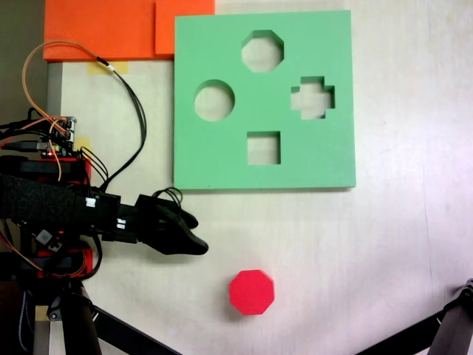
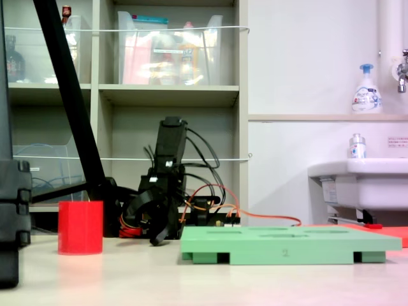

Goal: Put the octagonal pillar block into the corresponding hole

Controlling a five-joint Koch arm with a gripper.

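The red octagonal pillar block (image 1: 251, 292) stands on the pale table near the front, below the green foam board (image 1: 222, 159); seen from the side it stands upright (image 2: 80, 227), left of the board (image 2: 287, 245). The eight-sided hole (image 1: 262, 51) is at the board's far edge, with round, cross and square cutouts nearer. My gripper (image 1: 199, 235) hovers low, left of and slightly above the block in this view, apart from it, pointing right. Its dark jaws are partly open and hold nothing. From the side the gripper (image 2: 157, 239) hangs tip-down between block and board.
Orange foam sheets (image 1: 111, 29) lie at the top left beside the board. Orange and black cables (image 1: 133, 96) loop from the arm base (image 1: 52, 148). Dark tripod legs (image 1: 111, 325) cross the bottom corners. A shelf (image 2: 166, 95) and a sink (image 2: 363, 182) stand behind.
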